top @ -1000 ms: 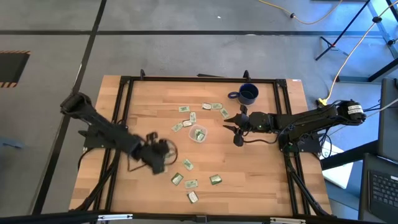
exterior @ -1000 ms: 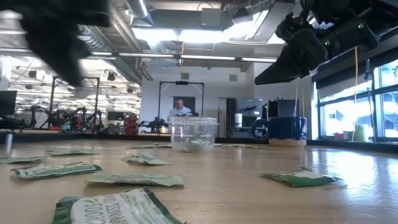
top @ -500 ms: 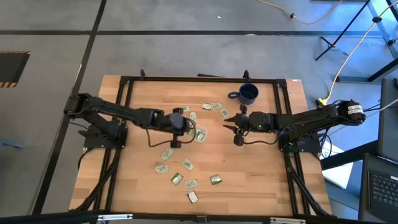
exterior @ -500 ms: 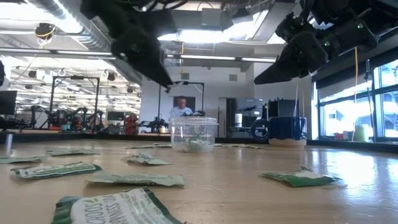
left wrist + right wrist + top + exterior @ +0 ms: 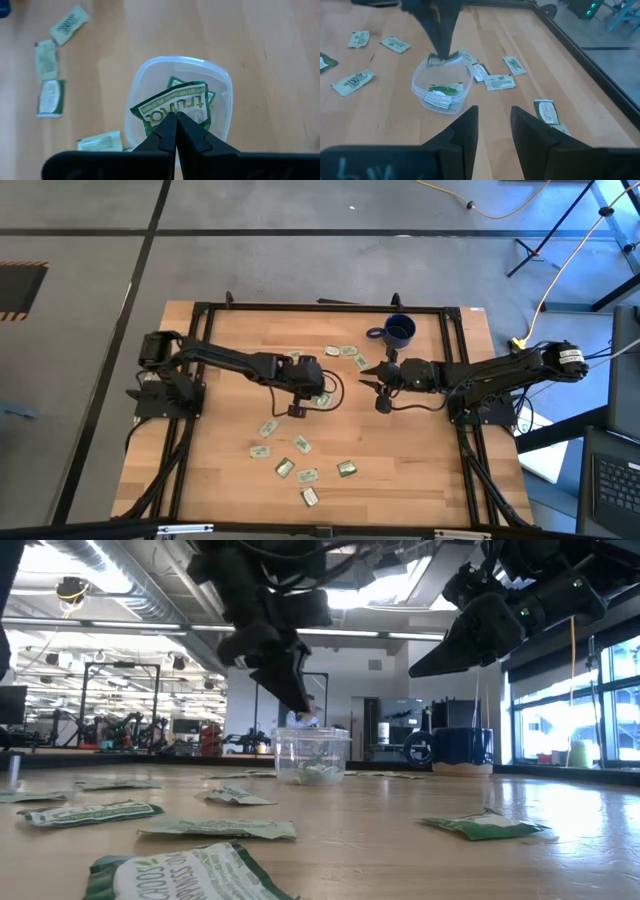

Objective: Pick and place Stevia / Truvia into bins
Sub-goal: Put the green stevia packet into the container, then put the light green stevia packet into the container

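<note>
Left gripper (image 5: 176, 116), jaws closed on a green-and-white paper Truvia sachet (image 5: 175, 106), suspends it directly above the small square-ish clear plastic cup (image 5: 220, 80), apparently so that release drops it inside, where another sachet lies. Right gripper (image 5: 492, 117) waits beside the cup, jaws apart and empty. Further sachets lie scattered over the wooden surface (image 5: 420, 450).

"truvia" printed on the green-and-white sachet (image 5: 172, 106) pinched in the left gripper (image 5: 176, 119) jaws
</note>
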Controlling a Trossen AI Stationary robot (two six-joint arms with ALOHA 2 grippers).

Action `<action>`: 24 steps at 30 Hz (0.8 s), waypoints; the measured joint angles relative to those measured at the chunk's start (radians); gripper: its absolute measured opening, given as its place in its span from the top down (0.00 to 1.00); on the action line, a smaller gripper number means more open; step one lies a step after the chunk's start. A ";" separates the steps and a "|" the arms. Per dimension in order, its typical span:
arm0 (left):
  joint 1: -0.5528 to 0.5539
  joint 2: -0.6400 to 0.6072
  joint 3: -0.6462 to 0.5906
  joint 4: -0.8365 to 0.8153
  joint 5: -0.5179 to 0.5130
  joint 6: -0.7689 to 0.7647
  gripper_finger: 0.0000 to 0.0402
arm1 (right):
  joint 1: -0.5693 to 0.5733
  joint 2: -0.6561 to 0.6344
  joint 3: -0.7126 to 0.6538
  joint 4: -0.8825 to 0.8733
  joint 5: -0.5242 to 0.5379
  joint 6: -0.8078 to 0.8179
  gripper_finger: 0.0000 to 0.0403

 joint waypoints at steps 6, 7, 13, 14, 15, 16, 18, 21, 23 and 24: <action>0.000 0.058 0.014 0.002 0.016 0.002 0.99 | 0.000 0.000 0.000 -0.001 0.000 0.002 0.71; 0.000 0.062 0.015 0.002 0.016 0.002 1.00 | 0.000 0.000 0.000 -0.001 0.000 0.002 0.71; 0.000 0.071 0.016 0.004 0.015 -0.011 0.96 | 0.000 0.000 0.000 -0.002 0.000 0.002 0.71; 0.000 0.071 0.016 0.001 0.015 -0.012 0.94 | 0.000 0.000 0.000 -0.001 0.000 0.002 0.71; 0.000 0.070 0.016 0.001 0.015 -0.013 0.92 | 0.000 0.000 0.000 -0.002 0.000 0.002 0.71; 0.000 0.068 0.016 0.001 0.015 -0.013 0.91 | 0.000 0.000 0.000 -0.002 0.000 0.002 0.71; 0.000 0.062 0.016 0.000 0.015 -0.014 0.87 | 0.000 0.000 0.000 -0.002 0.000 0.003 0.71; -0.001 0.034 0.016 -0.011 0.014 -0.023 0.84 | 0.000 0.000 0.000 -0.002 0.000 0.003 0.71; -0.002 -0.002 0.016 -0.070 0.014 -0.030 0.82 | 0.000 0.000 0.000 -0.004 0.000 0.004 0.71; -0.005 -0.024 0.016 -0.095 0.014 -0.043 0.82 | 0.000 0.000 0.000 -0.005 0.000 0.004 0.71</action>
